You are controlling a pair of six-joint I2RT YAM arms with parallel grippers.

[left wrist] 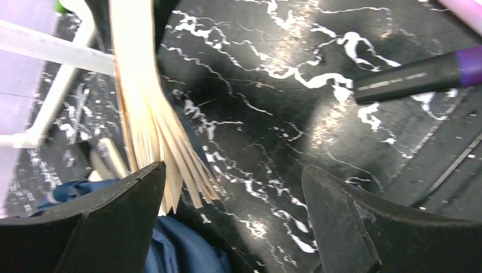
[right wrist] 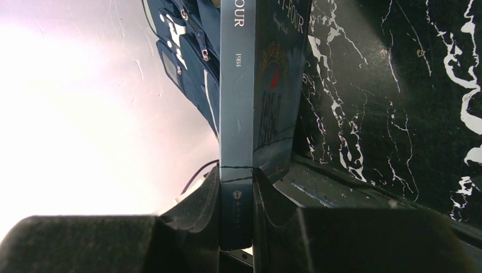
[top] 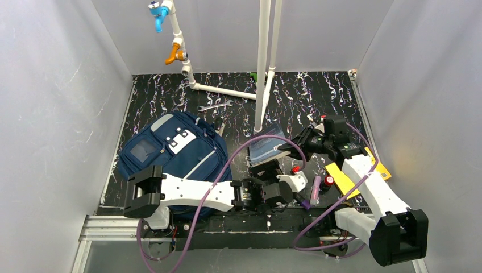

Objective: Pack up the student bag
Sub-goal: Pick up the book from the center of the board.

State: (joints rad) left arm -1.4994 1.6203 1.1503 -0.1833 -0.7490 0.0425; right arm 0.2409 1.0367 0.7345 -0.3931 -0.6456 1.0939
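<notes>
Two end effectors meet at one blue paperback book (right wrist: 236, 114), but only one has it. The right end effector (right wrist: 236, 177) is pressed together on the spine near its lower end, and the book's long axis runs straight out from the fingers. The left end effector (left wrist: 233, 173) stands spread wide and holds nothing. The book's fanned page edges (left wrist: 150, 119) sit just beside its left finger, with bare black white-veined worktop (left wrist: 273, 114) between the jaws (a purple-banded marker pen (left wrist: 420, 74) lies off to one side, untouched).

The large navy blue fabric student bag (top: 170, 151), with thin light-grey stripes and a grey top patch, lies flat on the left half of the worktop. Its patch end is toward the far wall and its near end is beside the left arm's base. From the right end effector it lies to the left, well apart, and the left forearm stretches across the near part of that path.

My judgement is that the book has to travel leftward, spine leading or dropped flat, to reach a mouth in the bag. I cannot tell from these views whether the main zip is open. The left arm's base is nearer the bag, so that arm looks better placed to hold the opening while the right one delivers.
</notes>
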